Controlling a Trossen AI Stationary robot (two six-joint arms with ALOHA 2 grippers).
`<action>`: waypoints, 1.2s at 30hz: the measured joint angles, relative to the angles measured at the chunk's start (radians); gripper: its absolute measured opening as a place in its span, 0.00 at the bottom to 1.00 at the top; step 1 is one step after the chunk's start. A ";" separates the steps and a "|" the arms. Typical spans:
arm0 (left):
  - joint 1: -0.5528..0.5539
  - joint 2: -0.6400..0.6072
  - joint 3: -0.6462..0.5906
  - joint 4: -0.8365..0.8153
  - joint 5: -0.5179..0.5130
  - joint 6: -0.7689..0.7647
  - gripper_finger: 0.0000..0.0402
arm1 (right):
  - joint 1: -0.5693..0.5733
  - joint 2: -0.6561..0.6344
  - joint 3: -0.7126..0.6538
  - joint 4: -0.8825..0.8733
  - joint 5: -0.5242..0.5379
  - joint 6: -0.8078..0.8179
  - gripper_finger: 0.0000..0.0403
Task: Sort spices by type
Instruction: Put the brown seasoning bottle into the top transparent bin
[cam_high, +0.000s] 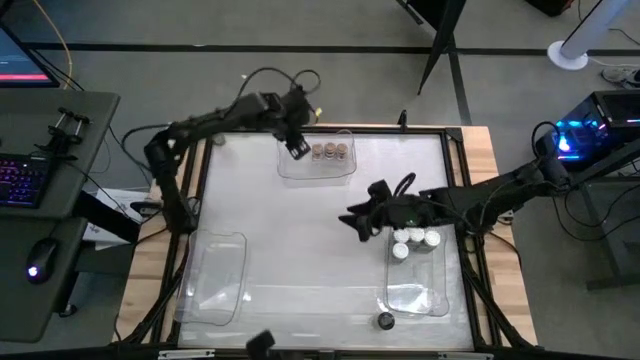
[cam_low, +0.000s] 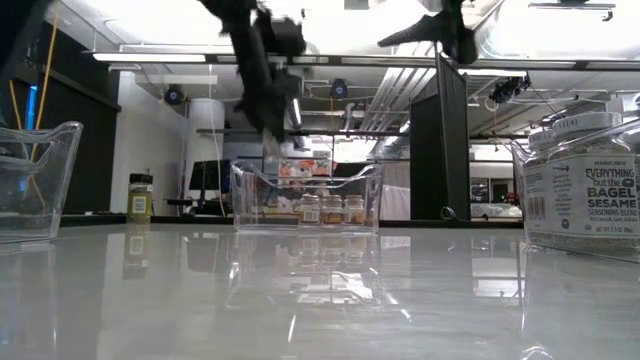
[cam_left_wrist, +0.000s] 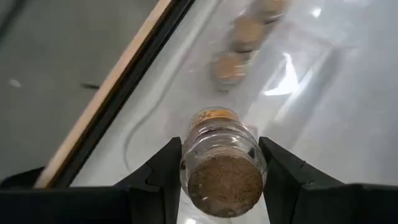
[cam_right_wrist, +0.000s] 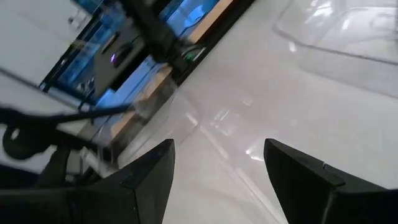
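Observation:
My left gripper (cam_left_wrist: 221, 186) is shut on a small glass spice jar with a tan lid (cam_left_wrist: 224, 183). It hovers over the left part of the far clear bin (cam_high: 318, 165). Three tan-lidded jars (cam_high: 330, 151) stand in that bin on their bases and show in the low view too (cam_low: 330, 210). My right gripper (cam_right_wrist: 217, 180) is open and holds nothing. It hangs just left of the right-hand clear bin (cam_high: 420, 295), where four white-lidded jars (cam_high: 415, 240) stand. A black-lidded jar (cam_high: 386, 320) stands on the table by the near edge. My left gripper pinches the tan-lidded jar by its glass body (cam_left_wrist: 219, 140), one finger (cam_left_wrist: 165, 180) on each side, just under the lid. The fingers come from above, pointing down. The jar stands upright in the hold, lid up, lifted clear above the far bin's floor.
An empty clear bin (cam_high: 215, 275) lies at the table's near left. The low view shows a large sesame seasoning jar (cam_low: 585, 185) close on the right and a small yellow-filled jar (cam_low: 140, 197) far on the left. The table's middle (cam_high: 300, 230) is bare.

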 joint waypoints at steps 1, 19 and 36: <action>0.034 0.029 0.000 0.005 0.036 0.010 0.34 | -0.015 0.000 0.000 0.000 -0.001 0.013 0.60; 0.044 0.192 0.000 0.129 0.078 0.471 0.34 | -0.206 0.000 0.000 -0.020 -0.109 0.004 0.60; 0.038 0.269 0.000 0.127 0.009 0.502 0.56 | -0.236 0.000 0.000 -0.057 -0.157 -0.049 0.60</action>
